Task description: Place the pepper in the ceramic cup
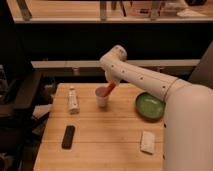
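A small white ceramic cup stands on the wooden table, left of centre toward the back. The red-orange pepper slants down into the cup's mouth, its lower end at or just inside the rim. My gripper hangs from the white arm right above the cup, shut on the pepper's upper end. The fingers themselves are largely hidden behind the wrist.
A white tube-like bottle lies left of the cup. A green bowl sits at the right. A black remote-like object lies at the front left, a white packet at the front right. Dark chairs flank the table.
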Robot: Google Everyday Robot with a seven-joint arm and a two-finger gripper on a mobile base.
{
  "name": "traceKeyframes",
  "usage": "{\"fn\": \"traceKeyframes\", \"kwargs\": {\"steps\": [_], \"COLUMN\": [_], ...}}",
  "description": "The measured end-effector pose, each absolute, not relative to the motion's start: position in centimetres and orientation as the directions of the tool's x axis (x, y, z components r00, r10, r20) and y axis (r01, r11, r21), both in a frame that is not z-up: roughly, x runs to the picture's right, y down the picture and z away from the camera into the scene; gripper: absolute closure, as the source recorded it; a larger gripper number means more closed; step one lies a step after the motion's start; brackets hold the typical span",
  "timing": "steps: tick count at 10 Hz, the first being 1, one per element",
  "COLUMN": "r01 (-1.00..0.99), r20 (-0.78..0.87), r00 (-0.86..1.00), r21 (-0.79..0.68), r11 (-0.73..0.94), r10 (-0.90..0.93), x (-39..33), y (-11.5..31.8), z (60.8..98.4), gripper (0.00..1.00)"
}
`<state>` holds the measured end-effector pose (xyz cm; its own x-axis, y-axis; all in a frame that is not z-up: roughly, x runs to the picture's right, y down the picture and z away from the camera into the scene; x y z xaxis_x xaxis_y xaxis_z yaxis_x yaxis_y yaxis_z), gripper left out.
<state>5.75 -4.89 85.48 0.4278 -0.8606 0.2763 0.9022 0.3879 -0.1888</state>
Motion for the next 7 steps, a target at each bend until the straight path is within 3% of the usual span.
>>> {"fn": "traceKeyframes", "kwargs": {"steps": [7], "r01": [0.914], "r20": [0.271], "r00": [0.404], "r21": [-0.162], "r11": [0.373], "r10": [-0.873], "x": [5.9], "y": [-4.91], "z": [85.61], "gripper": [0.99]}}
